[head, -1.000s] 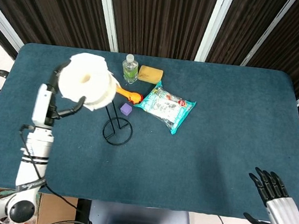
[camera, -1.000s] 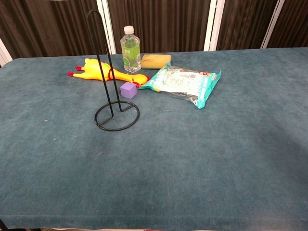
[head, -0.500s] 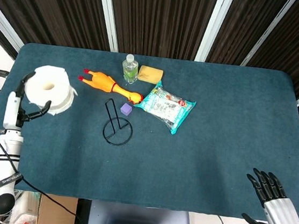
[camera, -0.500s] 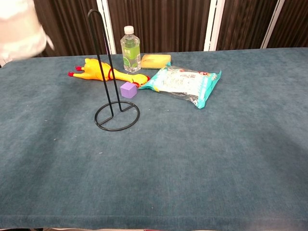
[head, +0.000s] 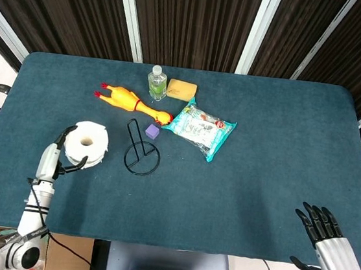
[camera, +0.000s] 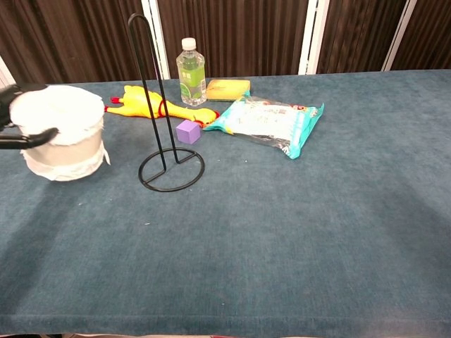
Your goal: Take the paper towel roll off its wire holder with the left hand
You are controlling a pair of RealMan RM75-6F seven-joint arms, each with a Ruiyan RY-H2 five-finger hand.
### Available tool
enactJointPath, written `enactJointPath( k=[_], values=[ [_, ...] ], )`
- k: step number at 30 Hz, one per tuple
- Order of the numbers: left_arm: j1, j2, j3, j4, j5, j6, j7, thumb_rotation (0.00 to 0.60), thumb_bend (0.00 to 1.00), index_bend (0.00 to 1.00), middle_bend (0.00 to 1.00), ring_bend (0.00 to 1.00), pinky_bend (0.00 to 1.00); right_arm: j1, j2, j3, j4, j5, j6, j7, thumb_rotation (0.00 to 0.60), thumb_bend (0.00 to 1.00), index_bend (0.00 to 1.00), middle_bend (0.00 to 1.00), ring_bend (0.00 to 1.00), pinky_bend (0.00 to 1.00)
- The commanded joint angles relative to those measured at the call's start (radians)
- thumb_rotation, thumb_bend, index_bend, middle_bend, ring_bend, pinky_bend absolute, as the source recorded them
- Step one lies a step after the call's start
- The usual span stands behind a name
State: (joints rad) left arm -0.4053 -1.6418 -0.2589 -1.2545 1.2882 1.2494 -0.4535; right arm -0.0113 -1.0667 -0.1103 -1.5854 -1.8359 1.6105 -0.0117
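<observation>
The paper towel roll [head: 86,145] is off the wire holder [head: 141,150] and is held upright, low down at the table [head: 260,183], just left of the holder and not touching it. The left hand [head: 60,158] is wrapped around the near left side of the roll, with dark fingers [camera: 32,139] curled around its white side, so it is holding it. I cannot tell if the roll is pressing down on the table or is just above it. The right hand [head: 328,240] is far away at the near right corner, fingers spread, holding nothing. The roll looks light and soft. It is squishy paper, so a hard squeeze would dent it, and the loose outer sheet near the bottom could peel or flap. It is not slippery and will not break. The best place to hold it is around the middle of its round side, with fingers on one side and thumb on the other, just as the hand does here. The hole in the top is another spot, but it is small. The job looks almost done, as the holder stands bare. Behind the holder lie a yellow rubber chicken [head: 133,102], 1 small purple cube [head: 152,131], a water bottle [head: 157,83], a yellow sponge [head: 182,89] and a snack bag [head: 201,127].
</observation>
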Motion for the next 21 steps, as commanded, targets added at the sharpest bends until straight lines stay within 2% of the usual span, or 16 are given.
enactJointPath(
  k=[1,2,4,7,12,15,19,21],
  values=[
    [-0.018,-0.030,-0.002,0.013,-0.018,-0.020,0.045,0.600,0.46,0.17,0.23,0.25,0.28,-0.002,0.004,-0.002,0.004,-0.006,0.010,0.011,0.600,0.03,0.00,0.00,0.00,0.00],
    [-0.018,-0.032,-0.006,0.010,-0.023,-0.016,0.057,0.600,0.43,0.07,0.13,0.16,0.20,-0.003,0.005,-0.003,0.006,-0.007,0.013,0.015,0.600,0.03,0.00,0.00,0.00,0.00],
    [-0.015,-0.031,-0.010,-0.005,-0.029,-0.005,0.077,0.600,0.39,0.00,0.03,0.05,0.13,-0.003,0.006,-0.002,0.010,-0.006,0.014,0.020,0.600,0.03,0.00,0.00,0.00,0.00],
    [-0.007,-0.004,-0.004,-0.047,-0.052,-0.031,0.109,0.600,0.37,0.00,0.00,0.00,0.09,-0.002,0.006,-0.003,0.013,-0.009,0.013,0.023,0.600,0.03,0.00,0.00,0.00,0.00],
    [0.009,0.064,0.004,-0.110,-0.072,-0.050,0.151,0.600,0.37,0.00,0.00,0.00,0.09,-0.004,0.006,-0.006,0.014,-0.014,0.019,0.023,0.600,0.03,0.00,0.00,0.00,0.00],
    [0.043,0.091,0.028,-0.092,-0.039,0.036,0.248,0.600,0.35,0.00,0.00,0.00,0.16,-0.010,0.009,-0.007,0.015,-0.018,0.032,0.031,0.600,0.03,0.00,0.00,0.00,0.00],
    [0.155,0.138,0.081,-0.084,0.072,0.281,0.319,0.600,0.35,0.00,0.00,0.00,0.14,-0.017,0.009,-0.001,0.022,-0.001,0.043,0.039,0.600,0.03,0.00,0.00,0.00,0.00],
    [0.170,0.146,0.090,-0.087,0.088,0.308,0.317,0.600,0.35,0.00,0.00,0.00,0.12,-0.017,0.009,0.000,0.021,0.001,0.041,0.038,0.600,0.03,0.00,0.00,0.00,0.00]
  ],
)
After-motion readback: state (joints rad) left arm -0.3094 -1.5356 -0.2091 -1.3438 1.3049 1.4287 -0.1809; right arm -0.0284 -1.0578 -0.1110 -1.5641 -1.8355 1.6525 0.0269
